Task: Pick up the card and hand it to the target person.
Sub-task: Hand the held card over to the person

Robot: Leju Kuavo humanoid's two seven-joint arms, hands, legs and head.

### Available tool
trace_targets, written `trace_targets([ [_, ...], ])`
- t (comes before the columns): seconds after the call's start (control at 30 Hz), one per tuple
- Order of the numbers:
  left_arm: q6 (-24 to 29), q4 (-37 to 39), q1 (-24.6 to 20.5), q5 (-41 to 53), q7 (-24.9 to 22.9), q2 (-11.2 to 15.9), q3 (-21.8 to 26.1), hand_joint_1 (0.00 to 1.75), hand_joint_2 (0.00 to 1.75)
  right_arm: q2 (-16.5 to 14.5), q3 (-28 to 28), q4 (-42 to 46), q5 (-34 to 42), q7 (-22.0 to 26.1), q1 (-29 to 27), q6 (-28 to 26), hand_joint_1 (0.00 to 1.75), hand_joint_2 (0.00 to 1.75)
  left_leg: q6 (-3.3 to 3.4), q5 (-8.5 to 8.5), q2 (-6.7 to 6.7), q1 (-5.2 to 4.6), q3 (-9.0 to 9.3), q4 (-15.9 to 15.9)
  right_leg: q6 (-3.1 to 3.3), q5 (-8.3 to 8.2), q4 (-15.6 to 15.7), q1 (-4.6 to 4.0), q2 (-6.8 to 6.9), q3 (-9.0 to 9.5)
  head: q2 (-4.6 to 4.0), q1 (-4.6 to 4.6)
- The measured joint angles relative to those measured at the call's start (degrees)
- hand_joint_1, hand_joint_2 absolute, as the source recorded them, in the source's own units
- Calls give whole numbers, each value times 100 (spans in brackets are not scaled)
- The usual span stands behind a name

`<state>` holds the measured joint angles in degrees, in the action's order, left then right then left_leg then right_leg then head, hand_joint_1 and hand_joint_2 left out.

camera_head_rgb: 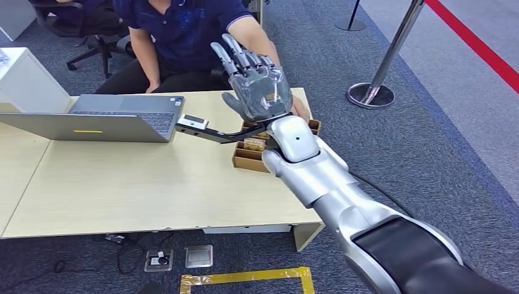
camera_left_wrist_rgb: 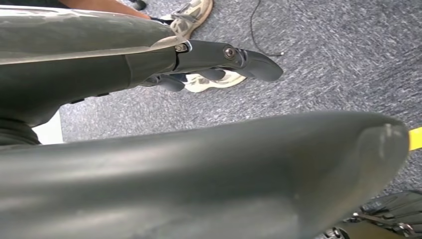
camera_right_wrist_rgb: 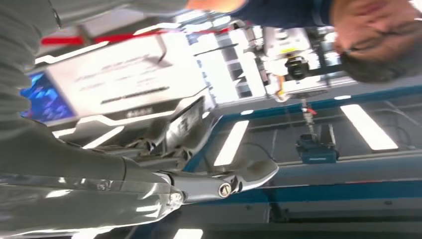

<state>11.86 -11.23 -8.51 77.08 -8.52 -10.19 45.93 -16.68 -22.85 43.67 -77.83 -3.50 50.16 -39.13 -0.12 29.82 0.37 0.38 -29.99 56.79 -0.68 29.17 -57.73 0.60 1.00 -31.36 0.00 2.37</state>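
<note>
Card stock (camera_head_rgb: 251, 144) is standing in a brown box (camera_head_rgb: 246, 160) near the far right corner of the surface (camera_head_rgb: 141, 196), directly under the raised right wrist. Right robot hand (camera_head_rgb: 257, 89) is reaching up with fingers straight, its back facing the head camera; whether a card is lying against the palm cannot be told. A seated person (camera_head_rgb: 183, 37) is facing it across the far edge. A laptop (camera_head_rgb: 104, 119) is sitting well to the left. Left robot hand (camera_left_wrist_rgb: 209, 62) is hanging released over grey carpet (camera_left_wrist_rgb: 323, 55)
</note>
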Motion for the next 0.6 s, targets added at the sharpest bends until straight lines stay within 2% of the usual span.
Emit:
trace_targets([
  [0.13,-52,0,9,-28,73,0,2,0,0,201,60,1109,1681,983,-575,399,0,175,1,1,-2,0,-5,1,0,0,3,0,3,-3,0,-6],
  [0.33,-63,0,131,-149,190,16,31,0,0,995,171,3430,4732,2233,-2061,1622,0,175,5,9,-5,-1,-11,2,-4,3,15,0,6,-5,0,3],
  [0.4,-53,0,215,-234,271,34,77,0,0,1360,381,4096,5958,2665,-2670,2270,0,175,6,13,-7,-1,-12,2,-6,4,20,0,8,-4,0,8],
  [0.47,-49,0,298,-299,351,60,130,0,0,1704,756,4659,7173,3083,-3327,3170,0,175,7,17,-8,-1,-15,2,-7,5,22,1,7,-5,0,13],
  [0.6,-52,0,389,-314,408,109,188,0,0,2033,1741,5411,8588,3430,-4450,4676,0,175,7,22,-7,-1,-18,1,-9,9,23,1,7,-8,0,13],
])
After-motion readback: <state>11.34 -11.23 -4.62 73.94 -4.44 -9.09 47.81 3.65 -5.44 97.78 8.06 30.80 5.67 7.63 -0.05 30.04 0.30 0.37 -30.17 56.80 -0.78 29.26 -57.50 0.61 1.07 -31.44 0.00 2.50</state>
